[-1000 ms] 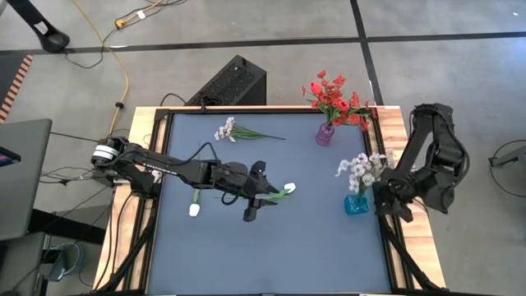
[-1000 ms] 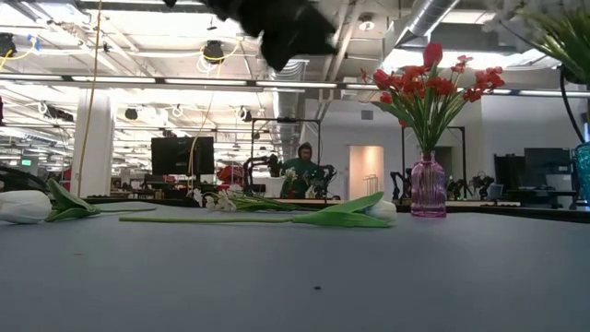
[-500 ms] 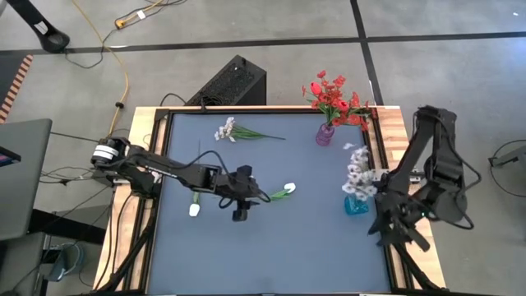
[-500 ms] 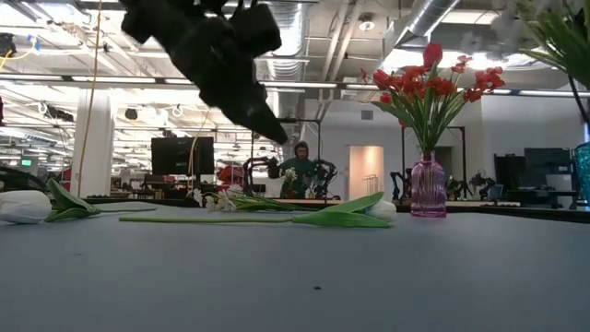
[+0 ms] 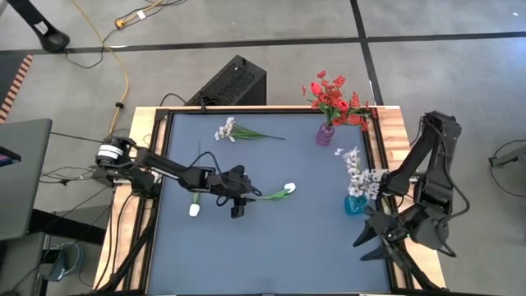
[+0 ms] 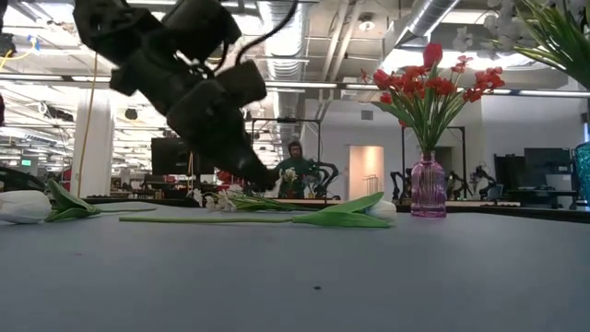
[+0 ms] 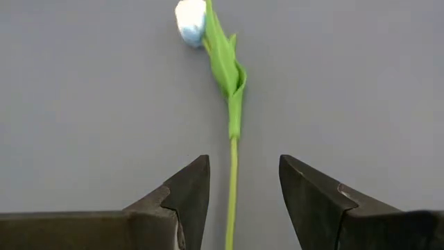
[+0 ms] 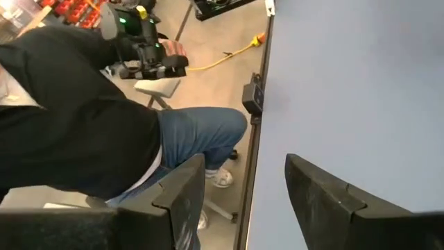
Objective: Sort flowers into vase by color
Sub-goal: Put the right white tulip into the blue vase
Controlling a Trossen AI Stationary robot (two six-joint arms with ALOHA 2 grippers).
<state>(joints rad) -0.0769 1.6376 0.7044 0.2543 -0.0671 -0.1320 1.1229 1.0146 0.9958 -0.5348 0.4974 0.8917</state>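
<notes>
Left end effector (image 7: 236, 201): open, fingers apart on either side of the green stem of a white tulip (image 5: 279, 191); nothing gripped yet. In the high view it sits low over the middle of the worktop (image 5: 271, 255), at the stem end away from the bloom.
Right end effector (image 8: 243, 201): open and empty, held over the worktop's right side near the front corner, pointing left across the worktop; a seated person's leg (image 8: 201, 135) shows beyond it.
White tulip under the left arm: lies flat mid-worktop, bloom toward the right, one long leaf wrapped on the stem.
Second white tulip (image 5: 195, 205): lies flat just left of the left arm's wrist, bloom toward the front edge.
White spray (image 5: 230, 130): lies flat near the back edge, left of centre, stem pointing right.
Pink vase (image 5: 325, 135): back right of the worktop, holding red flowers (image 5: 335, 100) upright.
Blue vase (image 5: 356, 204): right side, nearer the front, holding white sprays (image 5: 358, 168).
Done so far: reds appear all in the pink vase; some whites are in the blue vase.
Left to do: three white stems lie loose, all seemingly bound for the blue vase.
Step in hand: likely closing on the mid-worktop tulip stem for a lift.
Risk: thin stem could slip or roll between the fingers.
</notes>
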